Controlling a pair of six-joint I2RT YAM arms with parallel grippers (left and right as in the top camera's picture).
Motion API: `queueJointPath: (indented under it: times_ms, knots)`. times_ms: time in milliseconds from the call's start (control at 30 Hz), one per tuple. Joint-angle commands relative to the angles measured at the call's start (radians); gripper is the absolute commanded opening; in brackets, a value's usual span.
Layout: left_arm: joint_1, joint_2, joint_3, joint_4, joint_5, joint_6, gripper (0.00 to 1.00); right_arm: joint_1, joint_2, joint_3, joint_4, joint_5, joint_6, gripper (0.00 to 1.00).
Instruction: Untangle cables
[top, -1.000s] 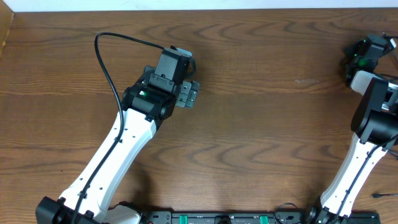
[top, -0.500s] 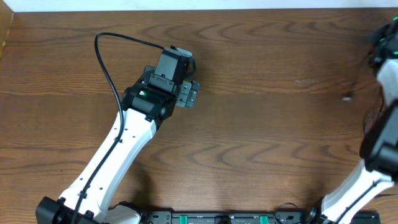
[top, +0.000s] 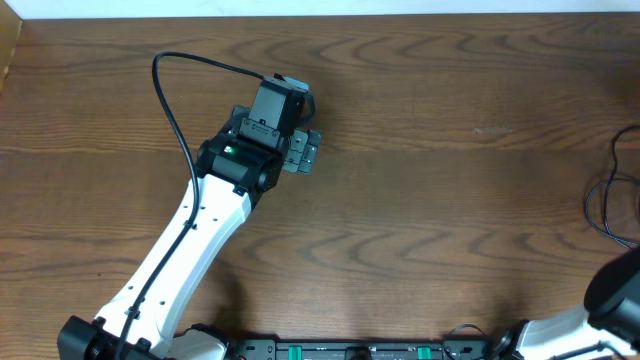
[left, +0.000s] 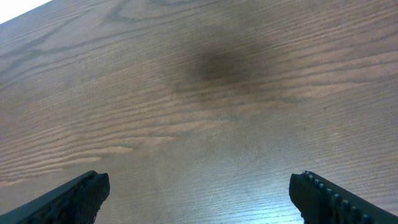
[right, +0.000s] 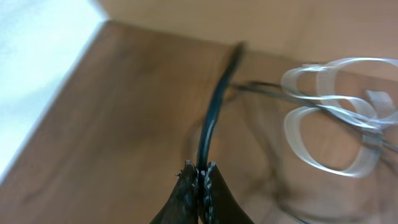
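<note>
Left gripper (left: 199, 200): fingers spread wide, holding nothing, over bare table (left: 205, 93), left of centre. Right gripper (right: 199, 179): fingers pinched tight on the black cable (right: 210, 118), which ran up and away from the tips. White cable (right: 289, 127) looped to its right, blurred. Overhead: thin black loops (top: 608, 190) at the table's right edge.

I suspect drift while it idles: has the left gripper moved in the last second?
No. Overhead, the left gripper hangs over the same wood grain of the table as before.
</note>
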Motion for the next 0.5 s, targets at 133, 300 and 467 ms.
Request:
queueJointPath:
  times_ms: [133, 300, 467]
  knots:
    - [0.002, 0.003, 0.002, 0.001, 0.006, -0.002, 0.98, -0.156, -0.111, 0.003, -0.243, 0.125, 0.149, 0.01]
    - [0.002, 0.003, 0.002, 0.000, 0.006, -0.002, 0.98, -0.236, -0.109, -0.034, -0.332, 0.124, 0.209, 0.01]
    - [0.002, 0.003, 0.002, 0.000, 0.006, -0.002, 0.98, -0.298, -0.109, -0.114, -0.311, 0.057, 0.208, 0.03]
